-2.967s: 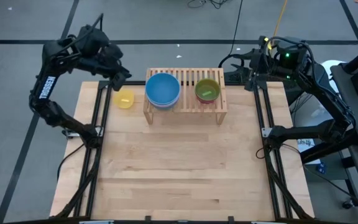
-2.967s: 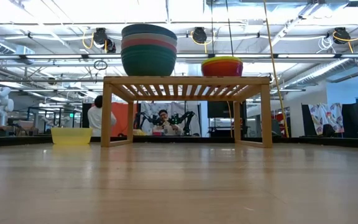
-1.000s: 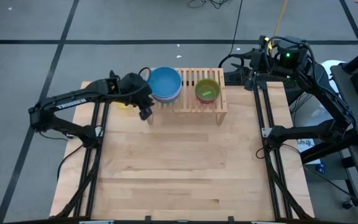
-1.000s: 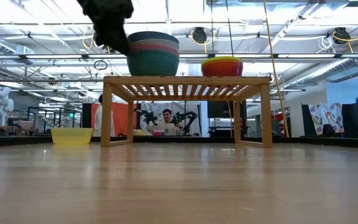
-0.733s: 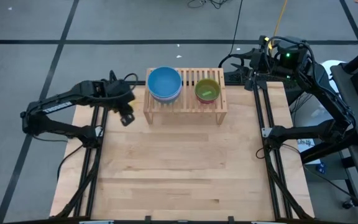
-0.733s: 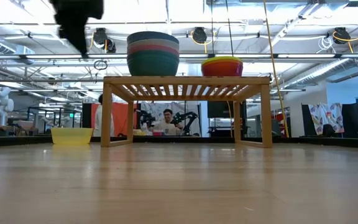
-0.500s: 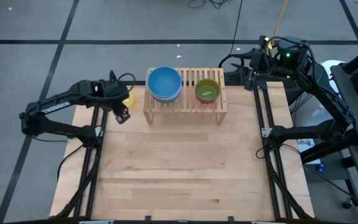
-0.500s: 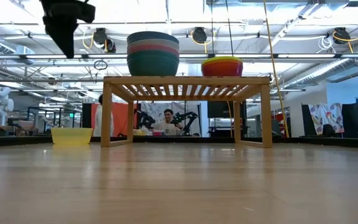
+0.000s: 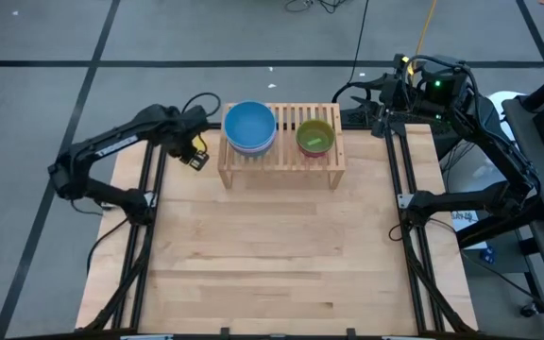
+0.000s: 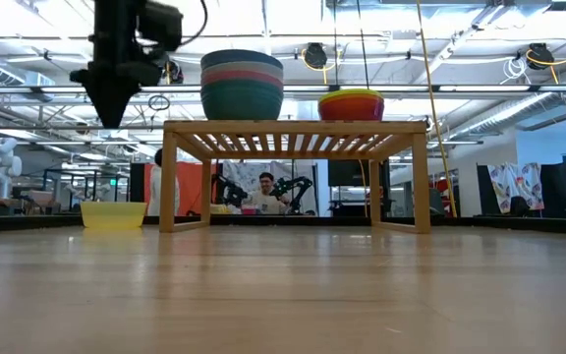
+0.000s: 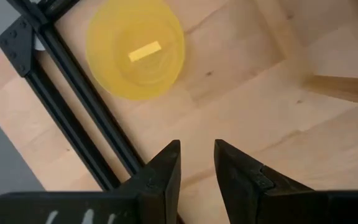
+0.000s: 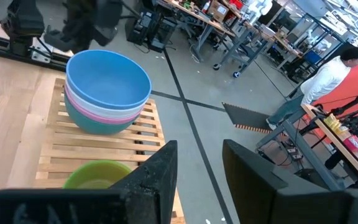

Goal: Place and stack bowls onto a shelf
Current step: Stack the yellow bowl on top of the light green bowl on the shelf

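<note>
The yellow bowl (image 11: 135, 48) sits upright on the table (image 9: 272, 255) just left of the shelf (image 9: 281, 142); in the low view the yellow bowl (image 10: 113, 214) stands beside the shelf's left leg. My left gripper (image 10: 113, 116) hangs above it, pointing down, open by a narrow gap (image 11: 196, 163), touching nothing. On the shelf stand the stack of large bowls, blue on top (image 9: 249, 127), and the small stack with lime green on top (image 9: 315, 138). My right gripper (image 12: 197, 168) waits open at the far right corner (image 9: 382, 94).
The shelf's left leg (image 11: 340, 87) stands close to the right of the yellow bowl. A black frame rail (image 11: 73, 93) runs along the table's left edge beside the bowl. A wide stretch of bare table lies near the front (image 9: 272, 264). People and other robots show in the room behind (image 10: 258, 192).
My left gripper has swung away from the large bowl stack toward the table's left edge, then come back a little and moved down, and now hangs over the yellow bowl. The large bowl stack has shifted back a little; the other bowls and shelf have stayed put.
</note>
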You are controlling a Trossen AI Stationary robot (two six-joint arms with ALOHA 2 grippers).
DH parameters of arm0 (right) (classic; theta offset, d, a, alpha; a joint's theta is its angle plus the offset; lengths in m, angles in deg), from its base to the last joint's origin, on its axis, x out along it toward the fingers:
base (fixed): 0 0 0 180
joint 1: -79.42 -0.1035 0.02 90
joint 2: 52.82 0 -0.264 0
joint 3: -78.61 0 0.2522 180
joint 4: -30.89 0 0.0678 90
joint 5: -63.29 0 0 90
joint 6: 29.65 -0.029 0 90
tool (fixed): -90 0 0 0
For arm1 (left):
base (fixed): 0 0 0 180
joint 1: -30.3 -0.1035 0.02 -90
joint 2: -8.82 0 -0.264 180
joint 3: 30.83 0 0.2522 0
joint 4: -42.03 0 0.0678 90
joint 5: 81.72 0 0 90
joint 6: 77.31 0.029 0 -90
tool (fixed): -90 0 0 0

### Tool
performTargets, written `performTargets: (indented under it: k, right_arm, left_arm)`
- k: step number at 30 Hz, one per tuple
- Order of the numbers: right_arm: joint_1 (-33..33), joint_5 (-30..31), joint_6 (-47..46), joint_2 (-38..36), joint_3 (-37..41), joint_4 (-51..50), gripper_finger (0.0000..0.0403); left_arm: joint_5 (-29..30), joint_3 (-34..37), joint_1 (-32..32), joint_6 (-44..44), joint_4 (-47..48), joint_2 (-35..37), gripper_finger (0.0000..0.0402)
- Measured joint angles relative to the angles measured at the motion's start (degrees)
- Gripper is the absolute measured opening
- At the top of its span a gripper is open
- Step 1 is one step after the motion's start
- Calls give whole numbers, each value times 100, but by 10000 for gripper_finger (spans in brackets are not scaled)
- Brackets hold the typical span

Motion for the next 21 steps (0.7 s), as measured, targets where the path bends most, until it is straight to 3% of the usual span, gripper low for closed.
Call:
performTargets:
  k: [10,21]
  right_arm:
    - [0,0,0,0,0,0,121]
    - [0,0,0,0,0,2,121]
  left_arm:
    - [-208,65,-683,1171,-302,-519,104]
    - [-995,1054,-1375,-497,-828,-503,104]
